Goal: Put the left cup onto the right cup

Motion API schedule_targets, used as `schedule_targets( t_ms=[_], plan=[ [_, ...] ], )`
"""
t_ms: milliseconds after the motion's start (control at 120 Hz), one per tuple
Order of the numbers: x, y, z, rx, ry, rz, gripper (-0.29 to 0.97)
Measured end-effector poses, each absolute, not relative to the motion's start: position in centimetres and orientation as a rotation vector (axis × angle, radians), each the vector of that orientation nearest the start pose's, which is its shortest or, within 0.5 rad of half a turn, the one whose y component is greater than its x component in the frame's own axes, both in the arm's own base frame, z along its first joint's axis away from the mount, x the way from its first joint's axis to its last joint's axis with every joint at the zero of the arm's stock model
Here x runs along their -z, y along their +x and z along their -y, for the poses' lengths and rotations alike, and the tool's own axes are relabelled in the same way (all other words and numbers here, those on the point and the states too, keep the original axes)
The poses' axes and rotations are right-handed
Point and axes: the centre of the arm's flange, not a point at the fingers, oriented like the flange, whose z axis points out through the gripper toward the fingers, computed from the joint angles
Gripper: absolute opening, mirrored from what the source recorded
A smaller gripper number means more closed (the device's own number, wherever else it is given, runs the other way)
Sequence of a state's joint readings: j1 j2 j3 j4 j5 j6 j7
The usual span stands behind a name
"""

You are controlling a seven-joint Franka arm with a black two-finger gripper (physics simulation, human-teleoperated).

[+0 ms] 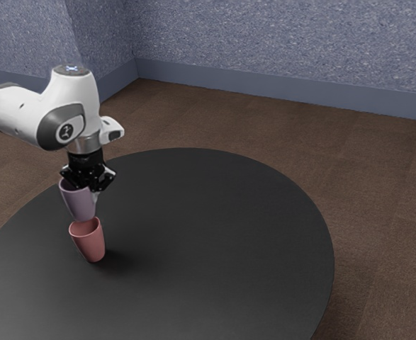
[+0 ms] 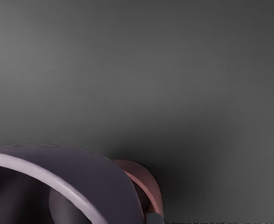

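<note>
Tool (image 1: 87,185) closed on the upper edge of the lilac cup (image 1: 76,202), its fingers clamping the edge from two sides and standing only a little apart. Lilac cup: pale, glossy, tapered from a wide mouth to a narrower base, no handle visible, tilted with the mouth up toward the tool. Position: directly above the pink cup (image 1: 88,241), with the base meeting the pink cup's mouth; whether the base sits inside that mouth cannot be told. Pink cup: same tapered shape, salmon pink, standing on the round black bench (image 1: 215,234) and leaning slightly, with a soft shadow on the exterior view's right of it. Wrist view: the pale rim and dark interior of the lilac cup (image 2: 80,182) lie just under the hand; the pink cup (image 2: 144,179) shows as a curved edge just beside the lilac cup, against the dark bench (image 2: 151,70)
</note>
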State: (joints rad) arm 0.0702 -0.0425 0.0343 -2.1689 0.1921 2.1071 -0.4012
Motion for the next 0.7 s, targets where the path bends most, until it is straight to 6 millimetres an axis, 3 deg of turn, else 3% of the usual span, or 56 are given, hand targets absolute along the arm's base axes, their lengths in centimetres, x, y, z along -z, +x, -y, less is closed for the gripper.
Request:
schedule_targets(
  t_ms=[700],
  plan=[
    [-39.7,51.6,-6.2,0.019,-2.908,0.663,-0.10]
  ],
)
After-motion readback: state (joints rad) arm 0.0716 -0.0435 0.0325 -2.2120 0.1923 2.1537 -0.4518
